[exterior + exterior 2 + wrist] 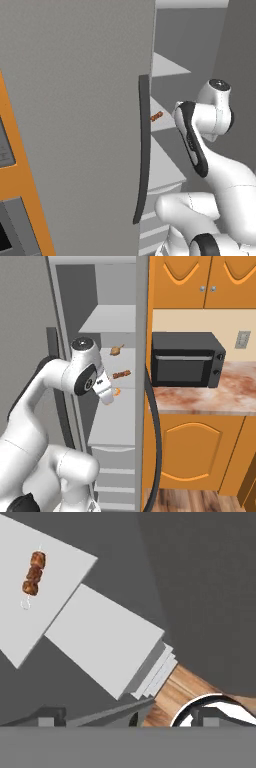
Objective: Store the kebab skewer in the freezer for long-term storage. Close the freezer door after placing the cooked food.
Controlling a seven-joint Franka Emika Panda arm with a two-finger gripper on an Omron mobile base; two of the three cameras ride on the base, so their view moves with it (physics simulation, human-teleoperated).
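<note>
The kebab skewer (33, 574) is lying on a light grey shelf (45, 612) inside the freezer (107, 406), free of the hand (106, 394). In the hand view it is resting near the far end of the upper shelf, with three reddish-brown chunks on a thin pale stick. In the right base view the kebab skewer (121, 374) is sitting on a middle shelf, and in the left base view the kebab skewer (156, 116) is appearing as a small reddish mark just past the door edge.

The freezer door (75, 125) is standing open, with its long dark handle (143, 150) facing the left base camera. The freezer interior is exposed, showing stacked shelves and drawers (112, 471) below.

The hand is positioned in front of the shelves, a little below the skewer's shelf in the right base view. The hand is holding nothing. Its fingers are wide apart.

A small brown food item (117, 350) is lying on the same shelf behind the skewer, and a small orange item (116, 391) is showing just beside the hand. A black microwave (186, 359) is sitting on the marbled desk (210, 398) to the right, under orange cabinets (200, 281).
</note>
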